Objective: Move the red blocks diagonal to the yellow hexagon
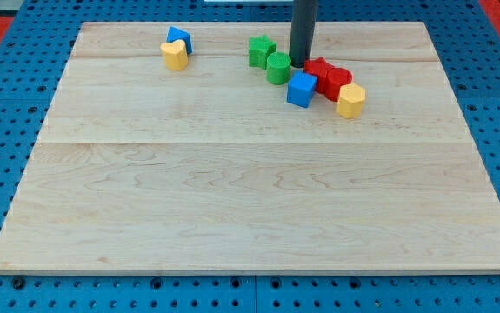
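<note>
Two red blocks sit together at the view's upper right: one farther back, the other, a round one, touching it in front and to the right. The yellow hexagon touches the round red block at its lower right. My tip stands just left of the rear red block, between it and the green cylinder. A blue cube lies just below my tip, against the red blocks' left side.
A green star-shaped block sits left of the green cylinder. At the view's upper left a yellow block touches a blue block. The wooden board lies on a blue perforated table.
</note>
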{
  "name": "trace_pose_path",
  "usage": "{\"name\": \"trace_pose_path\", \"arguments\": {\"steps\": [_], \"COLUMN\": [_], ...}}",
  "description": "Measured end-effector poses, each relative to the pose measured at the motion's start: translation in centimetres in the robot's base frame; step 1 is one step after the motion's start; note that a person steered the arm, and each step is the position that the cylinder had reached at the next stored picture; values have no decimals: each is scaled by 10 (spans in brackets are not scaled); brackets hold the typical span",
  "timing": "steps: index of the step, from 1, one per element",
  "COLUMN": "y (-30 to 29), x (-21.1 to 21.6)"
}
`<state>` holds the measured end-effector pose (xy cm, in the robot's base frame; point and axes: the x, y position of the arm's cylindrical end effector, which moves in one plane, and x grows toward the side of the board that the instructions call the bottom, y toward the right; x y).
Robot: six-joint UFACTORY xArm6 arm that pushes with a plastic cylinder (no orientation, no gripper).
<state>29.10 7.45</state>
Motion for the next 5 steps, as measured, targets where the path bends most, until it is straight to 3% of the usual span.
{"name": "trace_pose_path", "arguments": {"steps": [3, 5], "y": [86, 118], "x": [1, 65]}}
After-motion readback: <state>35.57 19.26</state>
